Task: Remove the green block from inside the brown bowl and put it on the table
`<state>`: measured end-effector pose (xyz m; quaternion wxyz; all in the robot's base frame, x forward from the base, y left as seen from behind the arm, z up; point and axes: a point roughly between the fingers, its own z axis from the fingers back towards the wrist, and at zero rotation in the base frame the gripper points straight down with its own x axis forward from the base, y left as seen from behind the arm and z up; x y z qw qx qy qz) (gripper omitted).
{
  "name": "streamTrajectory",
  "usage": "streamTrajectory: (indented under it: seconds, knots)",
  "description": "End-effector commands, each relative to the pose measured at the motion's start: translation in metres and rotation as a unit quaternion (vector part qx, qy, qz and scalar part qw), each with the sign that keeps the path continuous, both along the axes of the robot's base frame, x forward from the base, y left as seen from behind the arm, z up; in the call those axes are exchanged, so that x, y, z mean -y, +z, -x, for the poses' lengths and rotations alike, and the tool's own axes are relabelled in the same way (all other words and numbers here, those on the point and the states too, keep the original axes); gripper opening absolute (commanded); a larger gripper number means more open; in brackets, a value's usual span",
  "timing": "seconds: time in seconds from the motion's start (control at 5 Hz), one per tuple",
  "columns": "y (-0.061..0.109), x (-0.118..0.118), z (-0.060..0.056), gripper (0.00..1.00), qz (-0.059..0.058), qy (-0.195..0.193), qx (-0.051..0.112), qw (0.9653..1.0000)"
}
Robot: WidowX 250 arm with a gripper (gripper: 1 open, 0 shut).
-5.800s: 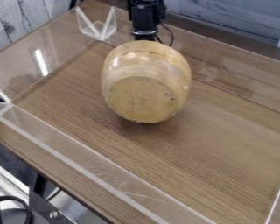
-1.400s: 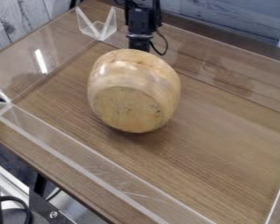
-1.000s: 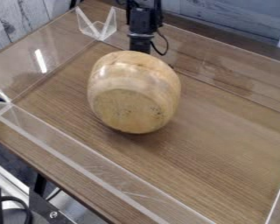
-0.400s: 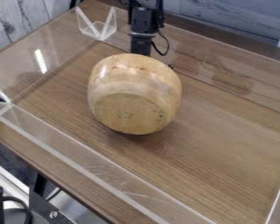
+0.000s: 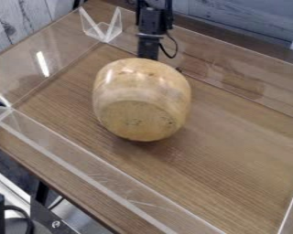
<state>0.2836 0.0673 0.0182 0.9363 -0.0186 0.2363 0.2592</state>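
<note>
The brown bowl is tipped up on the table, its flat round base facing the camera and its opening turned away. My gripper reaches down behind the bowl's upper far edge and is shut on the rim there, with its fingertips partly hidden by the bowl. The green block is hidden from view, and the bowl's inside cannot be seen.
Low clear acrylic walls edge the table on the front and left. A small clear acrylic piece stands at the back left corner, beside the arm. Bare wood lies right of and in front of the bowl.
The gripper and the tipped bowl have shifted a little toward the camera. The bowl's base now faces slightly more downward.
</note>
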Motion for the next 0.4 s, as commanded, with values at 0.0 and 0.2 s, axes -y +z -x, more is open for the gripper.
streamTrajectory:
  seconds: [0.0, 0.2]
  knots:
    - [0.0074, -0.0067, -0.0064, 0.00, -0.012, 0.007, 0.008, 0.9999]
    - [0.0082, -0.0074, -0.0072, 0.00, -0.013, 0.007, 0.003, 0.9999]
